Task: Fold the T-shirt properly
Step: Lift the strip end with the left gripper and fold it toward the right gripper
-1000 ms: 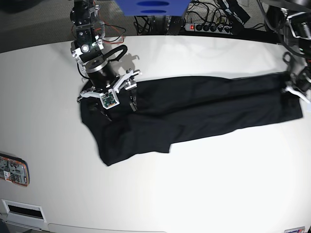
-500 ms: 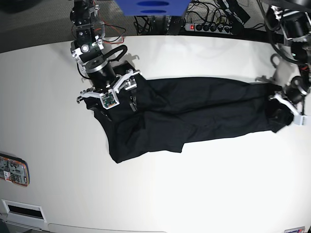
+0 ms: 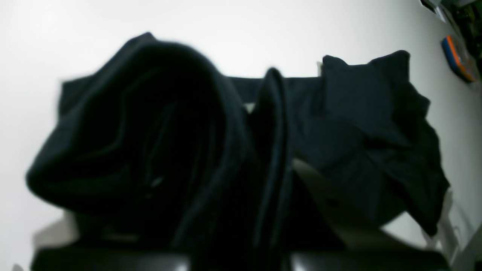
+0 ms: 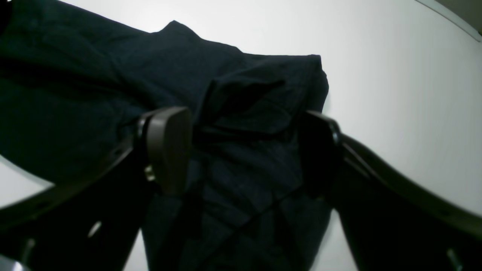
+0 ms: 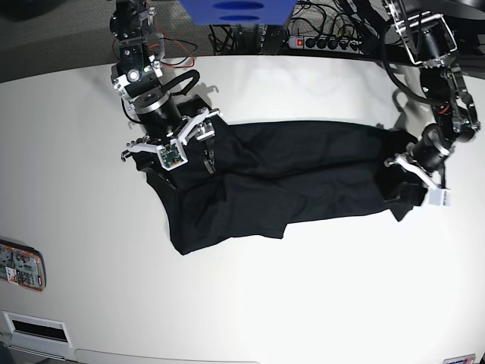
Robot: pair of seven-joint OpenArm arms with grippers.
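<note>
Dragged inward, the T-shirt [image 5: 288, 178] end held by the left pincer [image 5: 413, 178] now sits well in from the bench's [image 5: 303, 303] side edge, where a second ago it lay stretched out; the cloth has shortened and bunched. That pincer is clamped on a gathered roll of fabric. At the opposite end the right pincer [image 5: 182, 148] stands wide over the shirt, gripping nothing. Judging by this, an end-over fold has started.

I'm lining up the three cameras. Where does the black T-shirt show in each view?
Base: the T-shirt stretches across the table's middle, between both arms.
Left wrist: bunched cloth fills the centre, close to the lens.
Right wrist: it covers the left and centre, under the open fingers.
Shared landmark: the white table.
</note>
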